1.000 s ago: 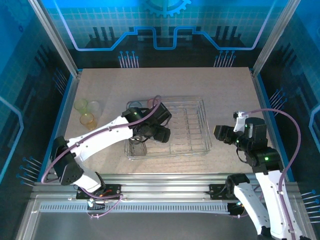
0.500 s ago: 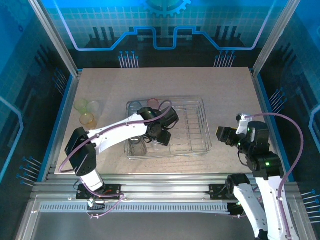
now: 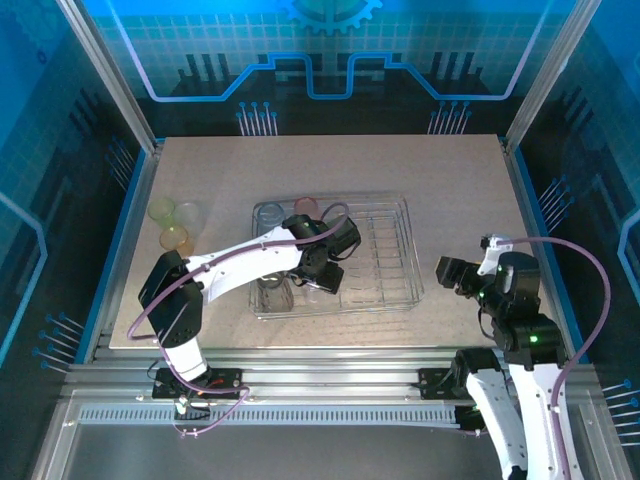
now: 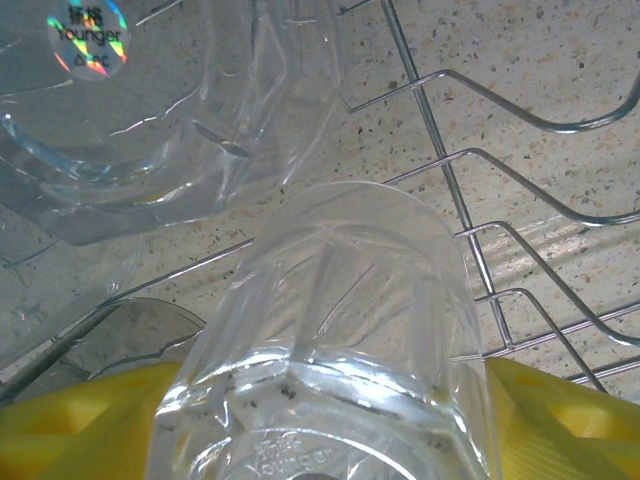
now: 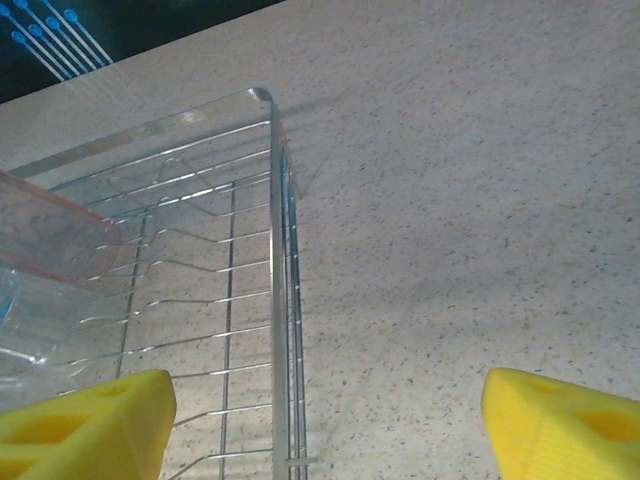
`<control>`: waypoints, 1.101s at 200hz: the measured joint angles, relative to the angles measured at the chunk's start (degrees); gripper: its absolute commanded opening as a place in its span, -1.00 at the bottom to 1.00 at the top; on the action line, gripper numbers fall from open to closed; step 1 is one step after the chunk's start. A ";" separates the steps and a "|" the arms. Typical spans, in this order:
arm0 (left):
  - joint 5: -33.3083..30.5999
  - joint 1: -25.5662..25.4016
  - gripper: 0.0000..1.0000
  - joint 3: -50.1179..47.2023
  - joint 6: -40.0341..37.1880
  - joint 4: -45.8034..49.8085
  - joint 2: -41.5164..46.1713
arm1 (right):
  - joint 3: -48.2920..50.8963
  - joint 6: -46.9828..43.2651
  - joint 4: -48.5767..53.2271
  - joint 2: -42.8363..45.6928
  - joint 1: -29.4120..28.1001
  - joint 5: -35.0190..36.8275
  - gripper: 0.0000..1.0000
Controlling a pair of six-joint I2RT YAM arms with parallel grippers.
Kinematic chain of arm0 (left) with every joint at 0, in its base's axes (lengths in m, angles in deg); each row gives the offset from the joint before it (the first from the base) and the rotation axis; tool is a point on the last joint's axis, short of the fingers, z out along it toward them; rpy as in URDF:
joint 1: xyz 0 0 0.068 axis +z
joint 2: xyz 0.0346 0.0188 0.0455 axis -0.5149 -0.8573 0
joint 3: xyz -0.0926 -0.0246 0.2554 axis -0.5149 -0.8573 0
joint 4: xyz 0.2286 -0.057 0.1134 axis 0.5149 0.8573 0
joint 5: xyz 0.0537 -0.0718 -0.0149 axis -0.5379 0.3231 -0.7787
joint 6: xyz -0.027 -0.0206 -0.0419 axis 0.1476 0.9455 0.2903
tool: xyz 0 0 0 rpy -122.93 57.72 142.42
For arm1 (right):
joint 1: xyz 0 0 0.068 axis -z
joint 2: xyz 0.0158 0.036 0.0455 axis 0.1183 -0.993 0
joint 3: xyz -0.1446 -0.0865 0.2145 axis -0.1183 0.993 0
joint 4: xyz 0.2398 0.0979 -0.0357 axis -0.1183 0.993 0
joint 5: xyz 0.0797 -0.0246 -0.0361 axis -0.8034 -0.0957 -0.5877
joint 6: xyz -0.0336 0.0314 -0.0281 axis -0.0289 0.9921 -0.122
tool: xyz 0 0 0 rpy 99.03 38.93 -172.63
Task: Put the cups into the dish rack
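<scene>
Left arm carries a clear cup lower over the rack

Since a second ago our left arm (image 3: pixel 235 262) has brought its wrist lower over the rectangular silver wire dish rack (image 3: pixel 413 250), while the right arm (image 3: pixel 515 310) has drawn back a little. We see the left jaws pinching a clear faceted plastic tumbler (image 4: pixel 340 330) between yellow pads (image 4: pixel 80 420), low over the tines. The right jaws are spread wide beside the rack, holding nothing. Three more small translucent tumblers (image 3: pixel 176 238) wait on the speckled worktop (image 3: pixel 450 170). We judge the cup light, stiff and slick, best gripped gently across its wall at mid-height
</scene>
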 measured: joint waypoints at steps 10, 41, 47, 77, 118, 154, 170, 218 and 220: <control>-0.20 0.00 0.69 0.00 -0.17 -0.09 0.00 | 0.00 0.07 0.00 0.26 0.81 -0.02 0.74; -0.70 -0.02 0.83 0.00 0.07 -0.13 0.04 | 0.02 -0.17 0.00 0.31 3.23 -0.74 0.84; -0.83 -0.02 0.85 0.00 0.07 -0.13 0.04 | 0.02 -0.22 0.00 0.37 3.69 -1.16 0.84; -1.07 -0.13 0.90 0.00 0.07 -0.13 0.96 | 1.01 -0.50 -0.48 2.14 5.29 -3.37 0.86; -1.20 -1.01 0.91 0.37 0.04 -0.04 3.91 | 1.09 -0.68 -0.70 2.58 5.66 -4.87 0.86; -1.25 -1.49 0.97 2.34 -0.02 -0.11 6.49 | 1.11 -1.14 -0.83 2.56 5.84 -5.64 0.84; -2.10 -1.51 0.98 3.10 -0.17 -0.15 8.44 | 1.11 -1.49 -0.83 2.58 5.90 -5.68 0.83; -12.31 -0.55 0.99 3.91 -2.36 0.17 18.36 | 1.14 -2.12 -0.83 2.82 5.92 -5.97 0.80; -12.72 -0.31 0.98 3.93 -2.62 0.20 18.84 | 1.14 -2.12 -0.83 2.84 5.92 -6.03 0.80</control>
